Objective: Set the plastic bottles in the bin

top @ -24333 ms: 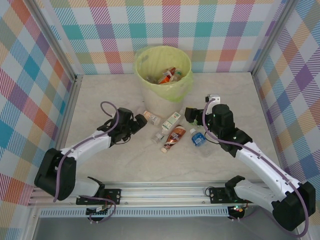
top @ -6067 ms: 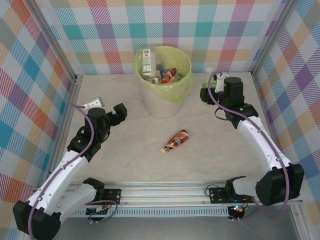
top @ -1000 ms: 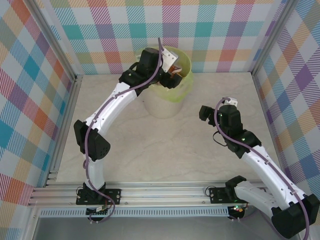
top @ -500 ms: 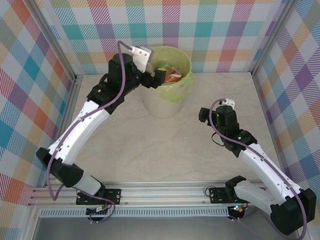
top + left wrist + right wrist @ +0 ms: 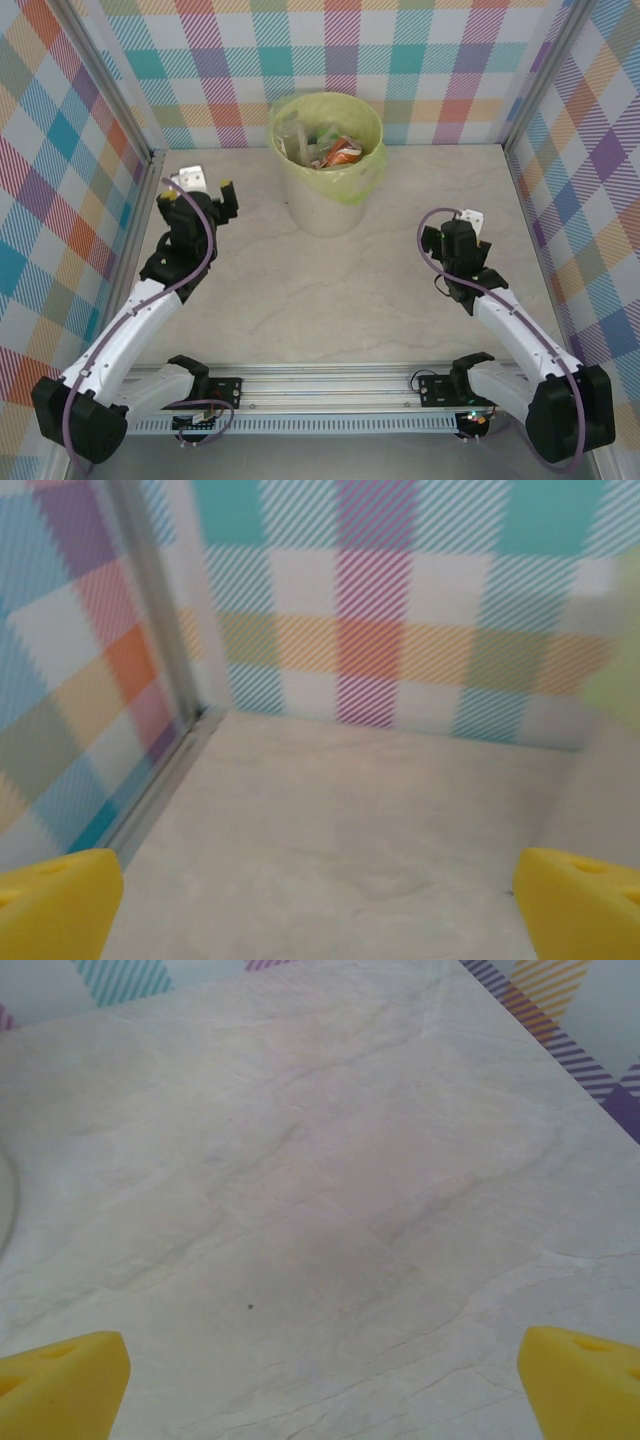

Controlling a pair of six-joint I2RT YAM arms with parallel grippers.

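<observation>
A top view shows a pale marble-look table [image 5: 330, 290] enclosed by pastel checked walls [image 5: 420, 60], with two white and black robot arms reaching in from the near edge.

The bin [image 5: 322, 208], round, beige and lined with a yellow-green bag, stands at the far middle of the table. The plastic bottles [image 5: 338, 152] lie heaped inside it, with orange and red labels showing among the clear plastic. No bottle lies on the table surface in view.

The left gripper [image 5: 318, 905] hovers near the left wall, to the left of the bin and apart from it. Its yellow fingertips [image 5: 58, 900] sit at opposite corners of its wrist view, so the claw is wide and holds nothing. The right gripper [image 5: 320, 1380] hangs over bare table to the right of the bin and nearer than it. Its claw is also spread wide and holds nothing.

Judging by this, the collecting step looks finished, or very nearly so. The next move calls for a check of the table edges and corners for any missed bottle. If one turns up, the nearer arm needs to lower its wide claw over it. Otherwise both arms can settle to rest.
</observation>
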